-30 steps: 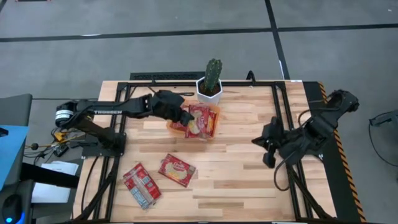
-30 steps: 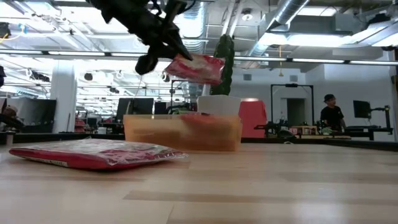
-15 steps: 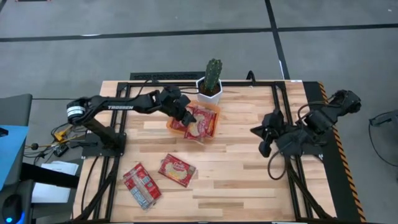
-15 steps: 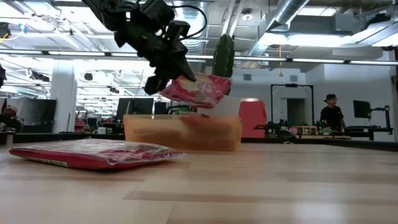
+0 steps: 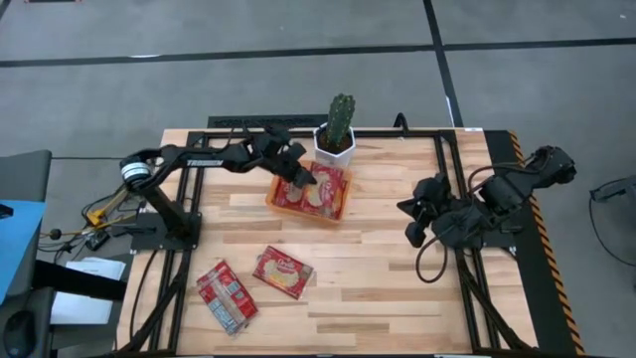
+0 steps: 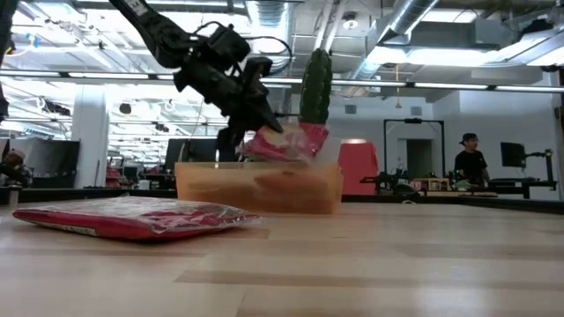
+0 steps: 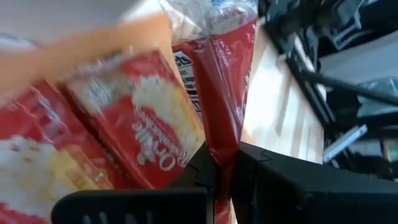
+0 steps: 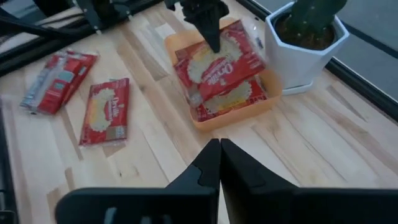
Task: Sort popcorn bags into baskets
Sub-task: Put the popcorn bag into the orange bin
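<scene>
Readable text on the bags
"Orville" stands on a popcorn bag [image 7: 163,163] in the orange basket [image 8: 214,117].

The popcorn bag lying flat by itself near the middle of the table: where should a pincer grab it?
Probably from above, across the narrower width of the flat popcorn bag, near an end seam. It lies flat on the table, clear of neighbours, so fingers could straddle it.

An open-plan robotics lab or workshop. Exposed ceiling ducts [image 6: 414,18] and strip lights overhead, monitors [image 6: 189,150] on desks at 9 o'clock, a person [image 6: 470,163] standing at 3 o'clock among equipment, grey concrete floor [image 5: 298,80] around a wooden counter [image 5: 378,268] framed in black metal.
</scene>
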